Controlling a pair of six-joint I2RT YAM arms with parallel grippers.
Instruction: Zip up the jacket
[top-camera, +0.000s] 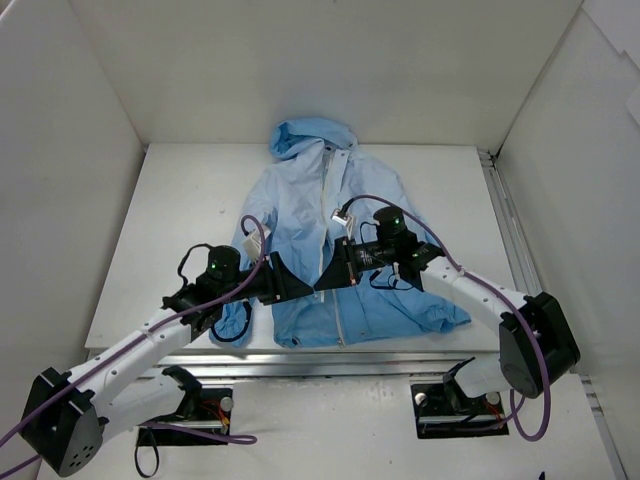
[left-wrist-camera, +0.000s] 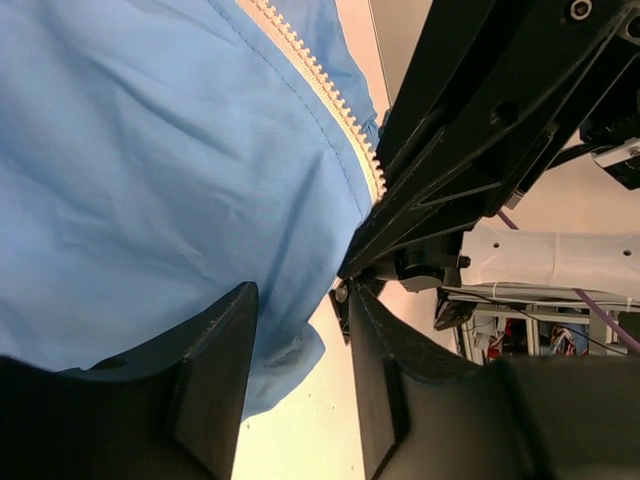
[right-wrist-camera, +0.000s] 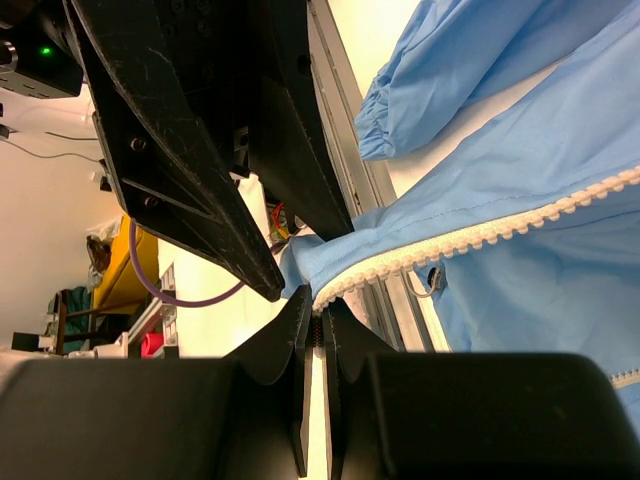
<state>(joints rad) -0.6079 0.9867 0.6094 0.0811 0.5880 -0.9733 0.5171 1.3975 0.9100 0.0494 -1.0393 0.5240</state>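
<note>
The light-blue hooded jacket (top-camera: 300, 205) lies flat on the white table (top-camera: 170, 240), hood at the far end, front partly apart. Both grippers meet over its lower front. My right gripper (right-wrist-camera: 318, 310) is shut on the lower end of the white zipper strip (right-wrist-camera: 480, 235) and lifts that edge of the jacket (right-wrist-camera: 540, 130). My left gripper (left-wrist-camera: 300, 295) faces it, jaws apart, with a hem corner of the jacket (left-wrist-camera: 150, 150) hanging beside its left finger (left-wrist-camera: 215, 370). The zipper teeth (left-wrist-camera: 320, 90) run up into the right gripper's black fingers (left-wrist-camera: 470, 130).
White enclosure walls stand on three sides. A metal rail (top-camera: 400, 362) runs along the table's near edge and another (top-camera: 505, 220) along its right side. The jacket's sleeve cuff (right-wrist-camera: 400, 110) lies near the front rail. Purple cables loop off both arms.
</note>
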